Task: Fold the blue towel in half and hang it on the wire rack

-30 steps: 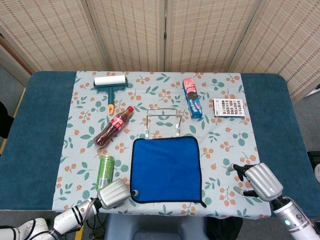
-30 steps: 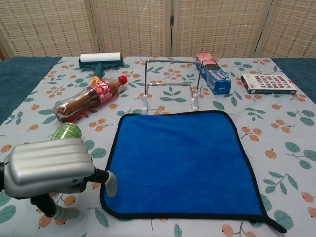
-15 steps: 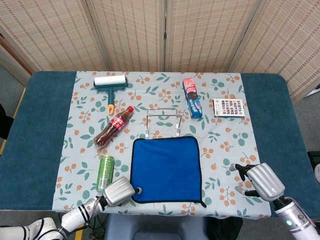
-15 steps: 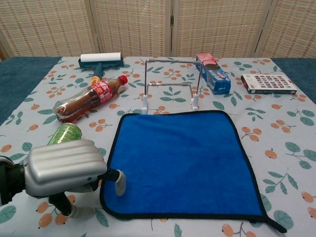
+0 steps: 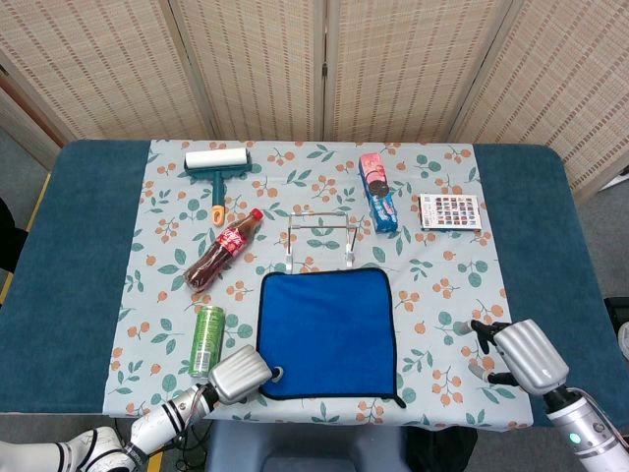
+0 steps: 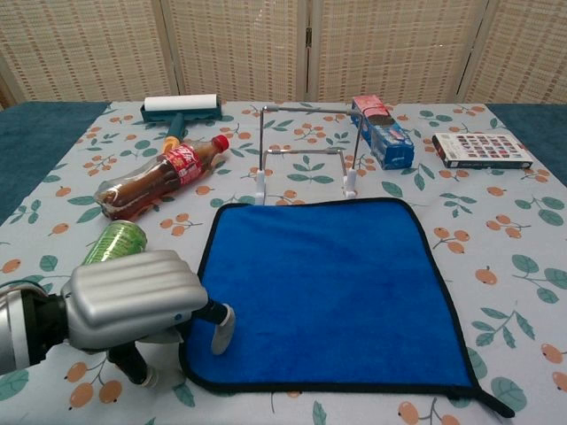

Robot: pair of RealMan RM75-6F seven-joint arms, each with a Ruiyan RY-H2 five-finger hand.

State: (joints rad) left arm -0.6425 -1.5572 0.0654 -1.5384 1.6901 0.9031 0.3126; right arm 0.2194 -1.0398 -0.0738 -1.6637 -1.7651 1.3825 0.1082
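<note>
Blue towel (image 6: pixel 328 288); right hand (image 5: pixel 519 354) head-view only.

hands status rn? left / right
Left hand: open, a fingertip over the blue towel's near-left corner, nothing gripped.
Right hand: open, empty, off the towel.

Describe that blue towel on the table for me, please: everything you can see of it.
The blue towel is a roughly square cloth that looks like soft microfibre, bright blue with a thin black edging. It lies flat and unfolded on the floral tablecloth, just in front of the wire rack. A small black tail sticks out at its near right corner. The left hand is at its near left corner, with one fingertip over the edge.
</note>
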